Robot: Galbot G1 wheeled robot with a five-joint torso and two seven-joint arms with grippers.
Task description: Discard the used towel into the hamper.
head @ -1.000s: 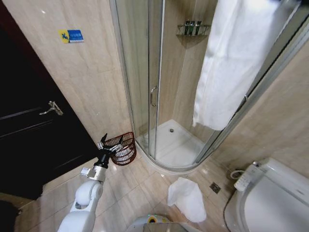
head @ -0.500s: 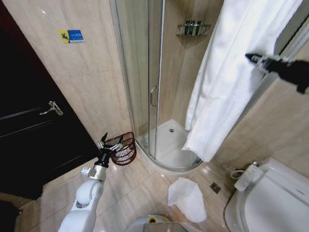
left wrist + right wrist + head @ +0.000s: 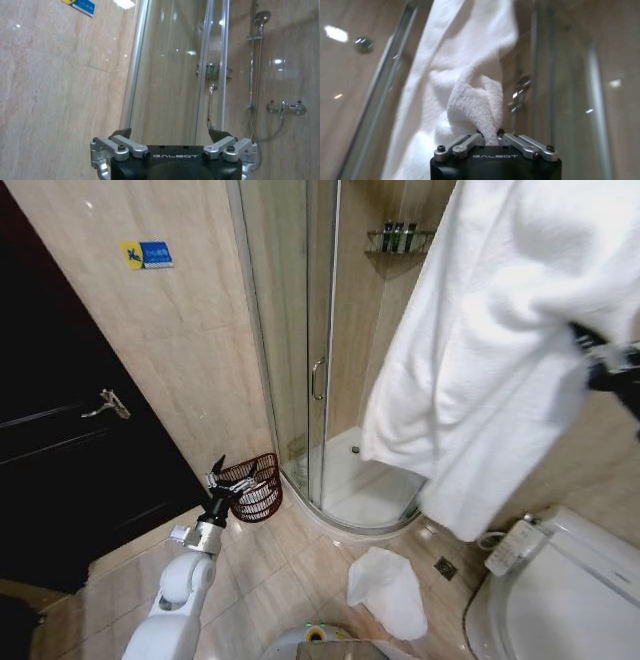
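Note:
A large white towel (image 3: 480,360) hangs in the air in front of the shower, and my right gripper (image 3: 600,358) is shut on a bunched fold of it at the right of the head view. In the right wrist view the towel (image 3: 470,86) rises straight out of the shut right gripper (image 3: 489,132). The hamper (image 3: 255,485), a small dark reddish-brown wire basket, stands on the floor by the shower's left edge. My left gripper (image 3: 232,477) is open, just left of the hamper's rim. The left wrist view shows the left gripper (image 3: 170,133) with nothing between its fingers.
A second white cloth (image 3: 388,590) lies crumpled on the floor tiles. The toilet (image 3: 560,600) fills the lower right. The glass shower door (image 3: 290,330) stands to the right of the hamper, and a black door (image 3: 60,450) is at the left.
The held towel has swung left and closer, covering more of the shower. My right gripper has moved right and lower with it. The left arm has stayed put.

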